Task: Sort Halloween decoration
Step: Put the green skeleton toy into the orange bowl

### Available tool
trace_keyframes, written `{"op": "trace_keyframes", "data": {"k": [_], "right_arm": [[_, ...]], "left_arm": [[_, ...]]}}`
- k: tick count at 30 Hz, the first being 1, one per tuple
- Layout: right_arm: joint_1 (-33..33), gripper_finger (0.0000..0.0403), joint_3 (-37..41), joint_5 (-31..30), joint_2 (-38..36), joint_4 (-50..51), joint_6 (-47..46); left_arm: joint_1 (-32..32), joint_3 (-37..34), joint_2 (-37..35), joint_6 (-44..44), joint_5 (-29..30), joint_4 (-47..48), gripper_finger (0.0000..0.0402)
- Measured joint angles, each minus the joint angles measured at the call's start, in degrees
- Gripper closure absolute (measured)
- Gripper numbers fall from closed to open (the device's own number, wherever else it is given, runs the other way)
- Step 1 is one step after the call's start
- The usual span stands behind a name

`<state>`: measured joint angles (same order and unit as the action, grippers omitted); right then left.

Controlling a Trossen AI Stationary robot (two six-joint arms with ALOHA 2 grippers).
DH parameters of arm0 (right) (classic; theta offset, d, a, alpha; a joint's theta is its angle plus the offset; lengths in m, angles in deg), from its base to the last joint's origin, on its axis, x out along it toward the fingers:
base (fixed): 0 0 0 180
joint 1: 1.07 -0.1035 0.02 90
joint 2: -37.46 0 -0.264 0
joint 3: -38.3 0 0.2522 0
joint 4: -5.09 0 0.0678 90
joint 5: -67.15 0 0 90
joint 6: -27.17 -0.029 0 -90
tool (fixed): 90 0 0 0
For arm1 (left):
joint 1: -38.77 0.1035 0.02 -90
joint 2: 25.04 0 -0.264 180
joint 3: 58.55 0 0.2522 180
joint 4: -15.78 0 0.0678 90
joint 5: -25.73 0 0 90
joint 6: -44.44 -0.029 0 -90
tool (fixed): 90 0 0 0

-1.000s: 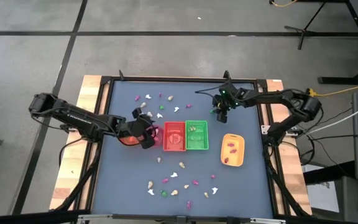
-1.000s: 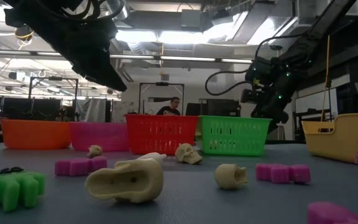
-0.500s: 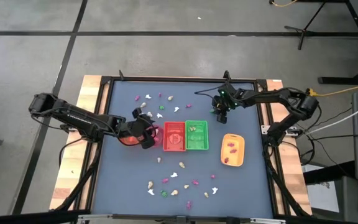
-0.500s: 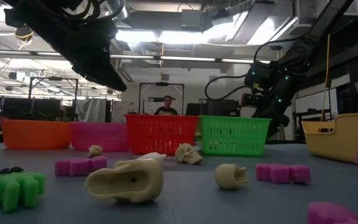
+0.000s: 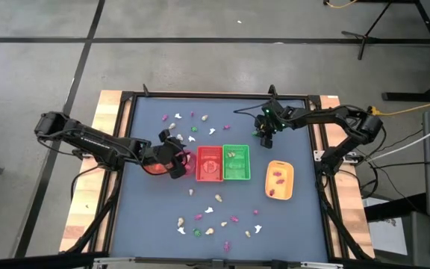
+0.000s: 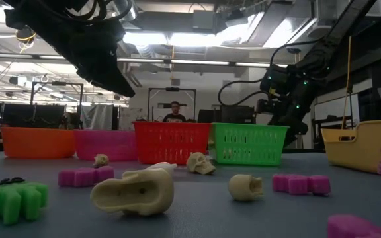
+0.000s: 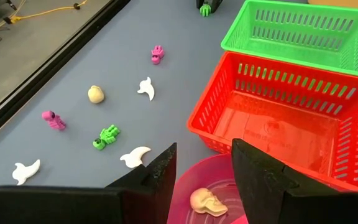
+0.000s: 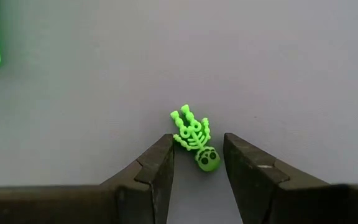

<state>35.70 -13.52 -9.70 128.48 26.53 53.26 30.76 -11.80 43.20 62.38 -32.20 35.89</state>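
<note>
Many tiny trinkets lie scattered on the blue-grey table (image 5: 148, 217): in the low view the nearest, along the lower edge of the frame, are a cream skull piece (image 6: 134, 192), a green trinket (image 6: 16, 199) at lower left, a small skull (image 6: 245, 187) and magenta blocks (image 6: 301, 184) to the right. Behind them four containers stand in a row across the middle: an orange bowl (image 6: 37, 142), a pink bowl (image 6: 104, 144), a red basket (image 6: 170, 141) and a green basket (image 6: 250, 143); a yellow tray (image 6: 361, 145) is cut off at the right edge. In the high view the left gripper (image 5: 176, 161) sits at centre left over the pink bowl, fingers parted with nothing between them; its wrist view shows one cream skull (image 7: 205, 201) lying in that bowl, partly hidden by the fingers. Farther off, at upper centre right, the right gripper (image 5: 265, 135) hangs low above the table, fingers apart either side of a green skeleton (image 8: 194, 137) that lies flat; whether they touch it is unclear. Beyond the table a person (image 6: 172, 114) shows, small, at mid-frame.
</note>
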Motion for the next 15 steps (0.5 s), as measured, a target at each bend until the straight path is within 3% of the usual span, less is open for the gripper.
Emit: {"op": "trace_keyframes", "data": {"k": [6, 15], "right_arm": [[0.0, 0.0273, 0.0, 0.0, 0.0, -0.1, 0.0], [0.0, 0.035, 0.0, 0.0, 0.1, -0.5, -0.1]], "left_arm": [[0.0, 0.0, 0.0, 0.0, 0.0, 0.0, 0.0264], [0.0, 0.0, 0.0, 0.0, 0.0, 0.0, 0.0264]]}}
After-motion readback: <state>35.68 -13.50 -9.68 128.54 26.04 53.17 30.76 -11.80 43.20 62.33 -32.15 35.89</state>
